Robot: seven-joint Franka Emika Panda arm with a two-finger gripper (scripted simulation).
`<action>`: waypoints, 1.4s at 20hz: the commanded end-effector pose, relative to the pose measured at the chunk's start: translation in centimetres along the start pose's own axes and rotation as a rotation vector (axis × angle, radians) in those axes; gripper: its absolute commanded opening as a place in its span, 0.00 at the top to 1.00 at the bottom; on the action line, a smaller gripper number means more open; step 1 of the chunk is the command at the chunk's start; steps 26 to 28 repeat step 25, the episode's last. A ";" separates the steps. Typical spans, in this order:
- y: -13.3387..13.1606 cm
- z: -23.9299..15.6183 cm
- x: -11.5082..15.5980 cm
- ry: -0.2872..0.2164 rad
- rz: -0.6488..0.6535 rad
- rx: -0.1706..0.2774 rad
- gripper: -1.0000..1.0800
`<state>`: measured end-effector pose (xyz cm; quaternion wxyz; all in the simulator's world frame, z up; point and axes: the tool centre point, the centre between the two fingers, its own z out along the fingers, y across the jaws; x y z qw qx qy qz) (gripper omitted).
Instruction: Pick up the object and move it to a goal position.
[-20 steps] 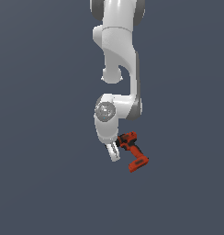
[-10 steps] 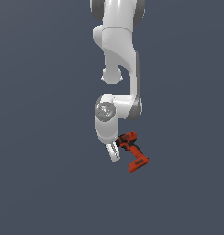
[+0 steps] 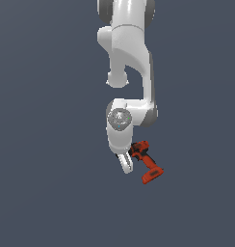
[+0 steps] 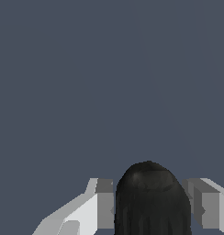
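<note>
The object is a small red-orange drill (image 3: 147, 165) with dark trim. It hangs at the end of the white arm in the exterior view, its handle slanting down toward the exterior view's right. My gripper (image 3: 130, 160) is shut on the drill's upper body; one white finger (image 3: 124, 163) shows on the exterior view's left of it. In the wrist view the drill's black rounded end (image 4: 150, 202) fills the gap between my two grey-white fingers (image 4: 93, 206), which press against its sides. The gripper (image 4: 150, 206) holds it in the air.
A plain dark grey-blue background (image 3: 47, 144) fills both views. The arm's white links (image 3: 129, 53) rise above the gripper to the top of the exterior view. No goal marker shows.
</note>
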<state>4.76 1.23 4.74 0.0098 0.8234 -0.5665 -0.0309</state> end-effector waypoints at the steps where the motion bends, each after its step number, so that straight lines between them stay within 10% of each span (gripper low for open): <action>1: -1.4 -1.2 -0.8 0.002 -0.001 0.009 1.00; 28: -3.7 -4.6 -1.9 -0.001 -0.004 0.000 1.00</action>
